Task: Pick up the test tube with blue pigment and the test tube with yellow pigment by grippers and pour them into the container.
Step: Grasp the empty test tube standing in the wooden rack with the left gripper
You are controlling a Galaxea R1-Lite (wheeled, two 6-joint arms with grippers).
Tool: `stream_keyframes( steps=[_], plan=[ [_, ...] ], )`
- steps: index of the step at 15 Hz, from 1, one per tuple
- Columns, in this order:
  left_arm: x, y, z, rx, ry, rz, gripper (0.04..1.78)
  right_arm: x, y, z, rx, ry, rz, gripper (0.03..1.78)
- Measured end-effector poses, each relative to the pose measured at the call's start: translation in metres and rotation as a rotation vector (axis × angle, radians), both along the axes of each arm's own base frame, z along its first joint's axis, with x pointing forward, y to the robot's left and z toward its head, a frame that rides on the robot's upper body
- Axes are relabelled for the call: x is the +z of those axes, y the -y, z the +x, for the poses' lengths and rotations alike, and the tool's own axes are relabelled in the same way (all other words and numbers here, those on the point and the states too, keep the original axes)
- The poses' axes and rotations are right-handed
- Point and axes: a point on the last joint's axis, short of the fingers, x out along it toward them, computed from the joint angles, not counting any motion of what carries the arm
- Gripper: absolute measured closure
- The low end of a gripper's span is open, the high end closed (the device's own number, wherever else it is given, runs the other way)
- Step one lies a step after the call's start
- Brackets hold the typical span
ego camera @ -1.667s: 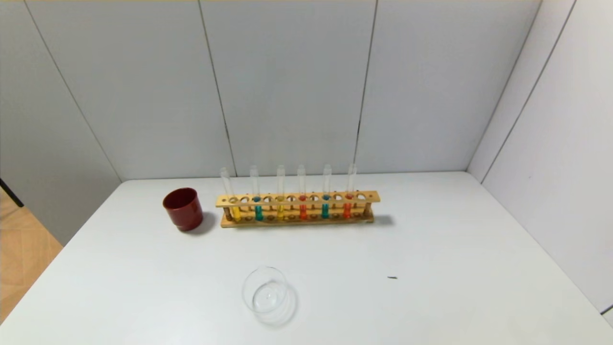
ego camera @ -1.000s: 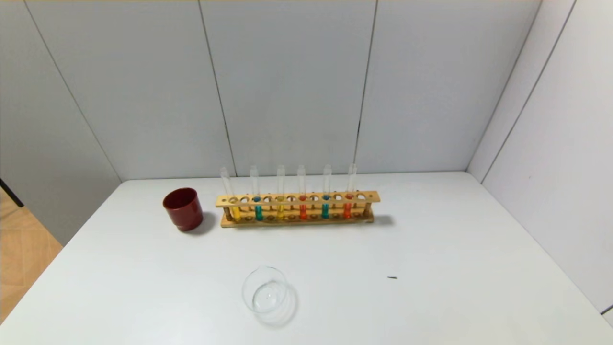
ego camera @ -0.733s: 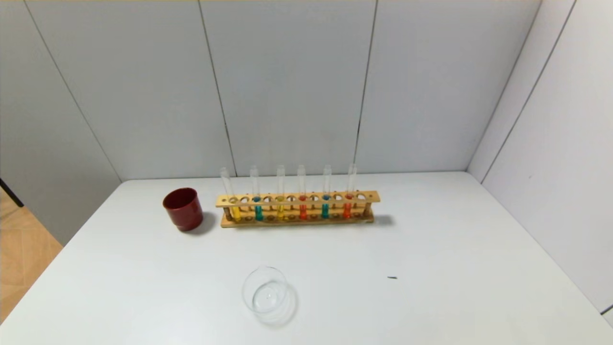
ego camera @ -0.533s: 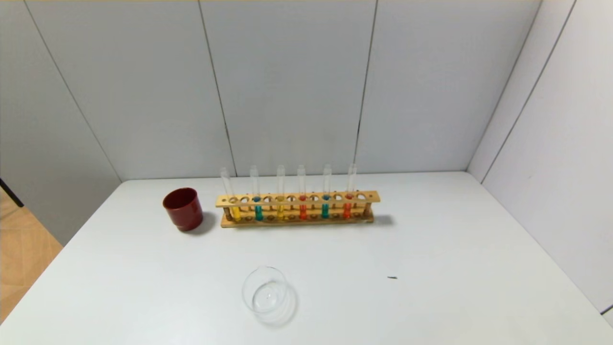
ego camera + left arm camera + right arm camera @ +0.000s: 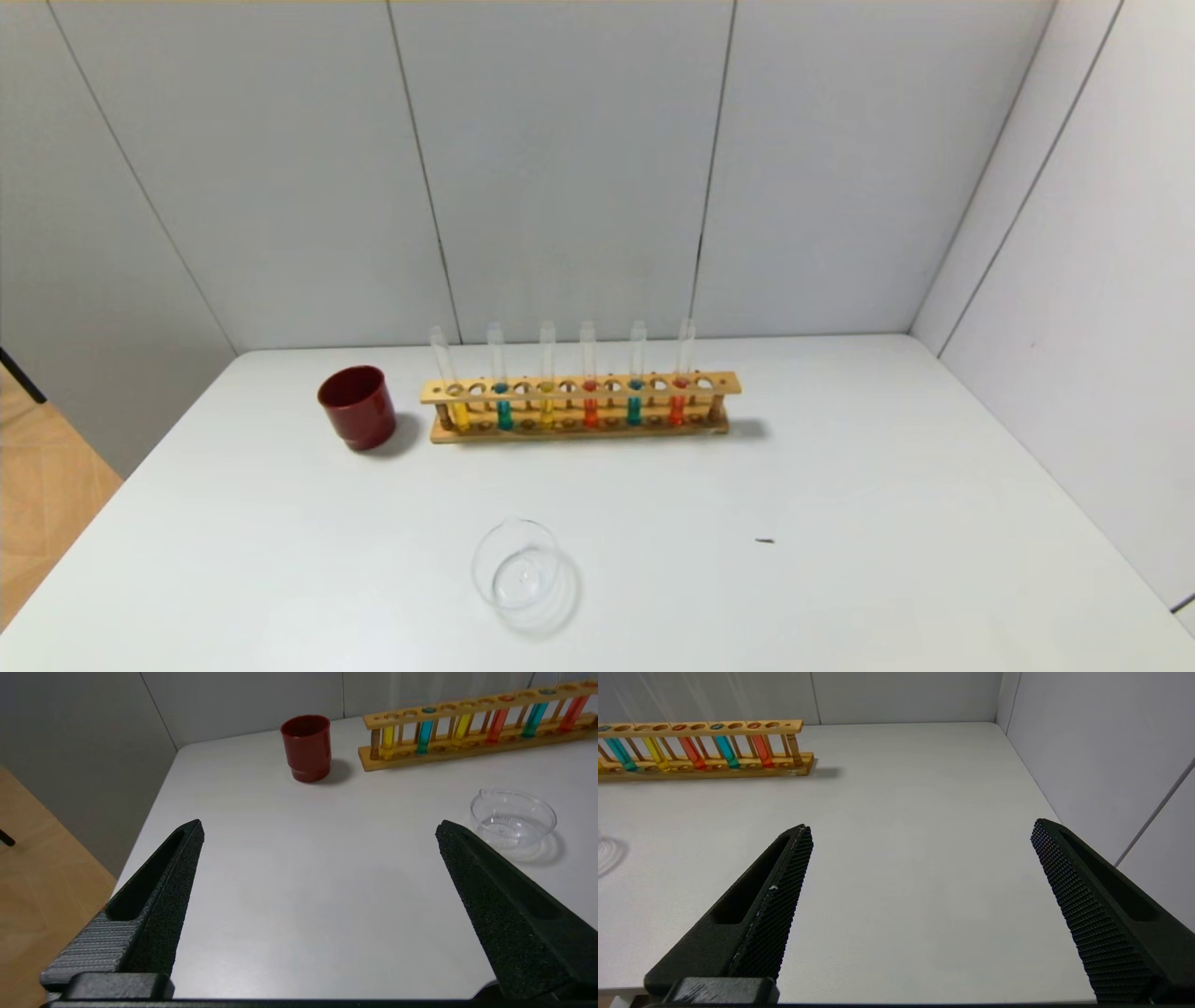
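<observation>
We see both end effectors, left (image 5: 317,830) and right (image 5: 920,830), released over the table (image 5: 840,485), the blue tube (image 5: 503,411) and yellow tube (image 5: 459,413) racked behind the container (image 5: 516,565).

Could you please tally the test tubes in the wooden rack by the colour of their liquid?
Yellow: 2
Teal-blue: 2
Orange-red: 2
Total: 6 tubes in the wooden rack
</observation>
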Motion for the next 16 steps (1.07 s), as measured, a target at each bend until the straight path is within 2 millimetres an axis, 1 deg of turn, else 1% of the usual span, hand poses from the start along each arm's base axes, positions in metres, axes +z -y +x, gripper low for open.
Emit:
stream_keyframes(
  steps=[2, 3, 5, 6, 10, 12, 14, 16],
  plan=[
    [0.025, 0.0, 0.0, 0.006, -0.001, 0.01, 0.07, 0.0, 0.0, 0.0, 0.0, 0.0, 0.0, 0.1],
    [0.038, 0.0, 0.003, 0.007, -0.001, 0.016, 0.07, 0.0, 0.0, 0.0, 0.0, 0.0, 0.0, 0.1],
    [0.065, 0.0, 0.017, 0.004, -0.004, 0.037, 0.07, 0.0, 0.0, 0.0, 0.0, 0.0, 0.0, 0.1],
    [0.077, 0.0, 0.028, 0.004, -0.014, 0.047, 0.07, 0.0, 0.0, 0.0, 0.0, 0.0, 0.0, 0.1],
    [0.122, 0.0, 0.092, 0.005, -0.033, 0.07, 0.07, 0.0, 0.0, 0.0, 0.0, 0.0, 0.0, 0.1],
    [0.138, 0.002, 0.128, -0.009, -0.02, 0.063, 0.07, 0.0, 0.0, 0.0, 0.0, 0.0, 0.0, 0.1],
    [0.147, 0.006, 0.165, -0.039, -0.012, 0.027, 0.07, 0.0, 0.0, 0.0, 0.0, 0.0, 0.0, 0.1],
    [0.145, 0.012, 0.201, -0.065, -0.04, 0.003, 0.07, 0.0, 0.0, 0.0, 0.0, 0.0, 0.0, 0.1]
  ],
)
